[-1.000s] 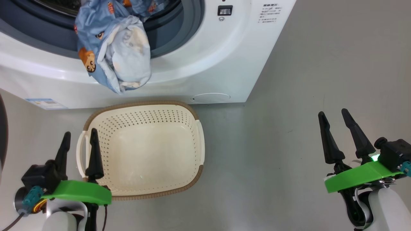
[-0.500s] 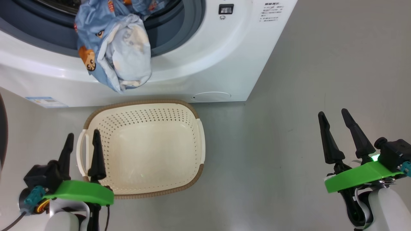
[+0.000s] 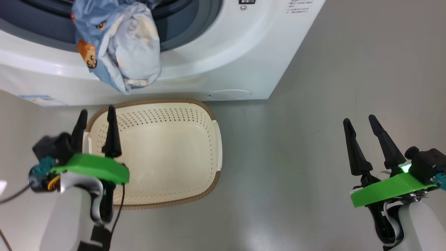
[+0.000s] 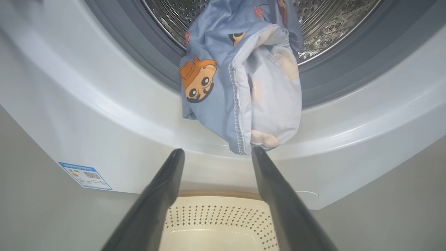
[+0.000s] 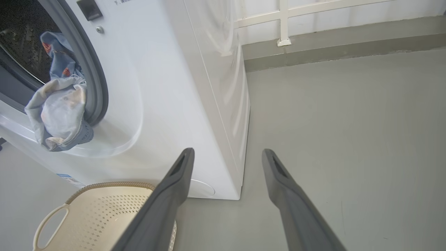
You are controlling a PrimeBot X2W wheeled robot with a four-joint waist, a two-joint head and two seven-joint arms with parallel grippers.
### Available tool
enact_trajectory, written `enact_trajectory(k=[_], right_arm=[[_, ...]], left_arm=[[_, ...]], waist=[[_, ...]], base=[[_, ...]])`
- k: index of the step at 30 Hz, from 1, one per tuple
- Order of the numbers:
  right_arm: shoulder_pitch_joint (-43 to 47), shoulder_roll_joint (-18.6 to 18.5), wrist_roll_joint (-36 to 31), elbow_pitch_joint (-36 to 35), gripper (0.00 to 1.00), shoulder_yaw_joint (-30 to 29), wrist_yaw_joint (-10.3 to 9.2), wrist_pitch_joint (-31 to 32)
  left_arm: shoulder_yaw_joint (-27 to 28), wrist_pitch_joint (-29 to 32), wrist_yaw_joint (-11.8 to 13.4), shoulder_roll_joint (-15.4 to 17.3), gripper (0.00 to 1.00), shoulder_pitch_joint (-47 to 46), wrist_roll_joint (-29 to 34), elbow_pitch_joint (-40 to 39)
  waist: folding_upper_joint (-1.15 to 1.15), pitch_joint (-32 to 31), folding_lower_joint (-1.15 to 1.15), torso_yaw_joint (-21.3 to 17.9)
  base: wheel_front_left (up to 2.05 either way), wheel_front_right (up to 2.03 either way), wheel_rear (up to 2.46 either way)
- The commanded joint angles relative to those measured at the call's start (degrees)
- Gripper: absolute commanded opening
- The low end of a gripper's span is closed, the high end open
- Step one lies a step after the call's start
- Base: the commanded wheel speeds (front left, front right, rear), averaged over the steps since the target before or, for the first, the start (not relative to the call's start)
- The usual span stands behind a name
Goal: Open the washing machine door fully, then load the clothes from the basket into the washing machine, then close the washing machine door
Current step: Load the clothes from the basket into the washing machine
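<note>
Step in hand: loading, nearly done by the look of it; basket [image 3: 167, 153] bare inside, garment [image 3: 118, 45] draped half out over the gasket [image 4: 324, 69] lip, not yet fully in the drum [image 4: 331, 24].
Left gripper [image 3: 97, 130]: fingers spread apart, nothing between them; raised over the left side of the basket, fingertips by its far-left corner, tips aimed up toward the hanging cloth.
Right gripper [image 3: 364, 137]: fingers apart, nothing held; parked over bare floor [image 3: 331, 69], well apart from the machine [image 3: 226, 59] and basket.
Garment from the left gripper: straight ahead and above the fingertips in the left wrist view, its lower hem just beyond the right-hand tip; cartoon patches facing out, pale lining folded over.
Basket from the left gripper: directly below and just ahead.
Door: not made out with any certainty; opening clearly uncovered.
Next move calls for: reaching forward and up with the left gripper, pinching the dangling fold, pushing it past the gasket well into the drum, then letting go.
Risk, as a judgement: cloth left across the gasket likely to jam the door on closing.
After that: finding and swinging the door shut.
</note>
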Motion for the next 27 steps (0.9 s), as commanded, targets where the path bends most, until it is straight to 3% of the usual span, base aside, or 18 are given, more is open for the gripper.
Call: enact_trajectory(k=[1, 27], right_arm=[[-0.44, -0.42, -0.24, -1.48, 1.0, 1.29, 0.09, -0.28], [-3.48, 0.57, -0.33, -1.75, 1.0, 1.67, 0.09, -0.28]], left_arm=[[0.74, -0.3, -0.14, 2.02, 1.0, -2.68, -1.39, 0.7], [-6.02, -0.3, -0.14, 6.31, 1.0, -20.03, -11.0, 17.37]], waist=[[0.0, 1.15, 0.0, -0.34], [0.0, 5.53, 0.0, -3.41]], base=[[0.0, 0.0, 0.0], [0.0, 0.0, 0.0]])
